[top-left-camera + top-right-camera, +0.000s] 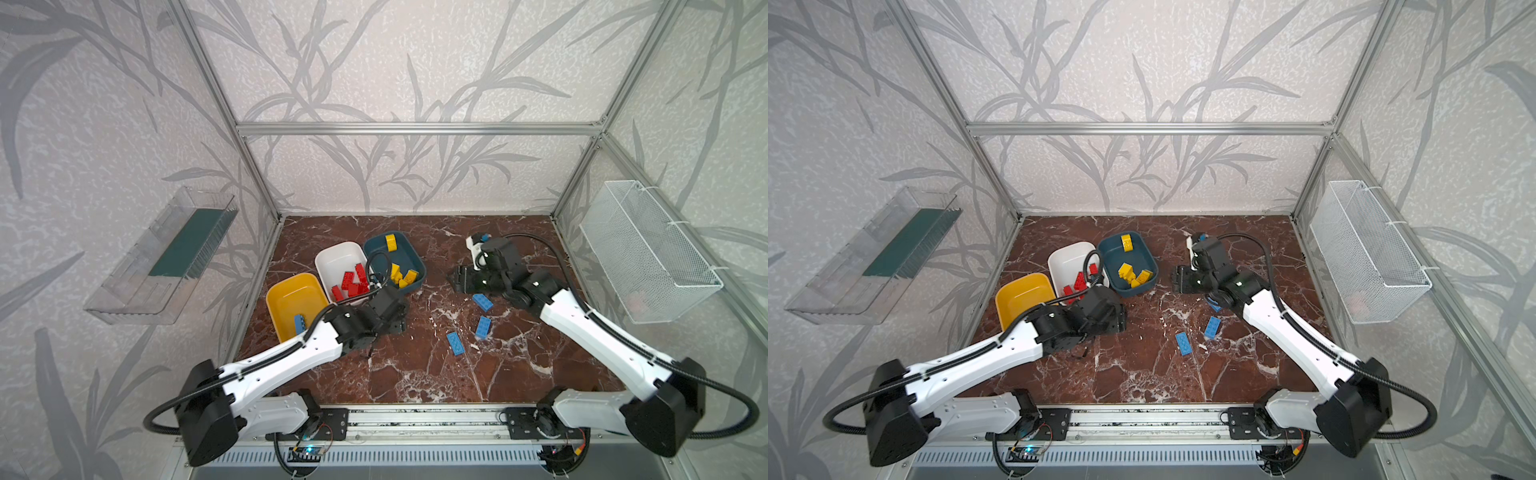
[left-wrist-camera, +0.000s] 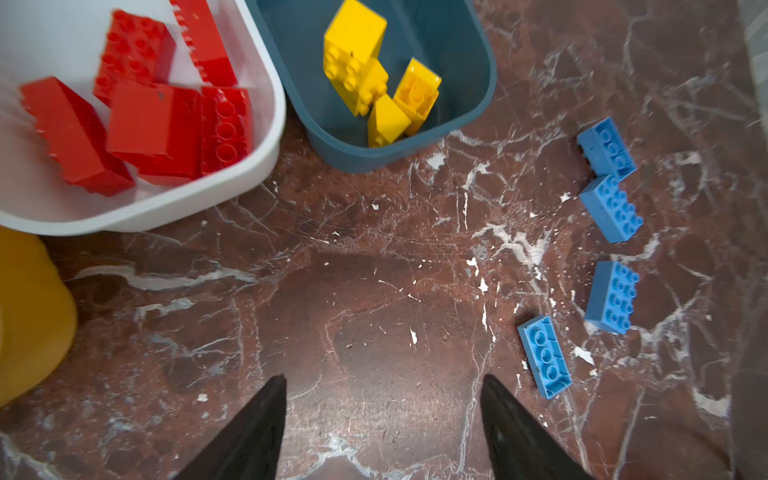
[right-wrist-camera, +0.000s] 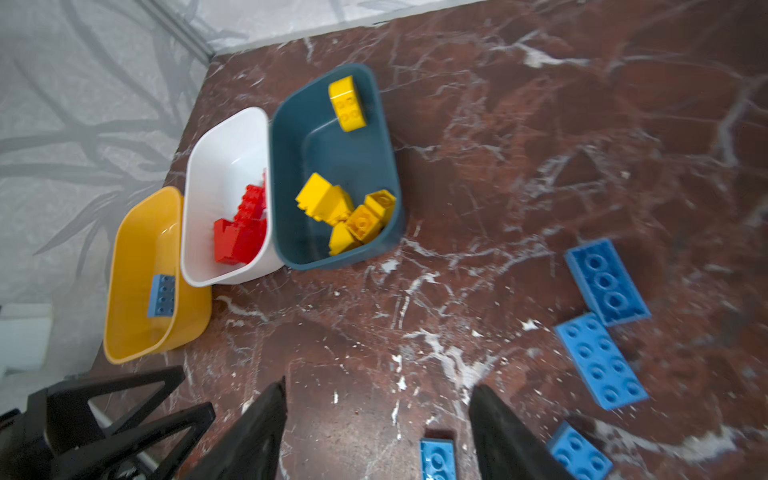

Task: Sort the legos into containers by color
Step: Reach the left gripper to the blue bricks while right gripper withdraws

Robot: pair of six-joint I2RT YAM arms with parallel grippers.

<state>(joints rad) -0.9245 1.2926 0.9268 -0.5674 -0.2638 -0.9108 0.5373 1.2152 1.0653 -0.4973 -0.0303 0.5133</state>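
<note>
Left end effector (image 2: pixel 384 377) and right end effector (image 3: pixel 379 383) gape empty (blue lego (image 3: pixel 437 459) cut off by frame).

In both top views the left arm (image 1: pixel 286 357) covers the near ends of the yellow tub (image 1: pixel 291 299) and the white tub (image 1: pixel 336 257), leaving a blue brick (image 1: pixel 299 323) only part-seen in a top view. The right arm (image 1: pixel 1287 328) overlaps a loose blue brick (image 1: pixel 1215 306) on the worktop (image 1: pixel 1142 374), and a pale blur inside the wire basket (image 1: pixel 648 249) is too faint to name. The right wrist view is smeared, with an upturned blue brick (image 3: pixel 437 459) and a studded blue brick (image 3: pixel 579 455) cut by the frame's edge; the left wrist view crops the teal tub (image 2: pixel 457 50) and blurs the red bricks (image 2: pixel 153 129).
</note>
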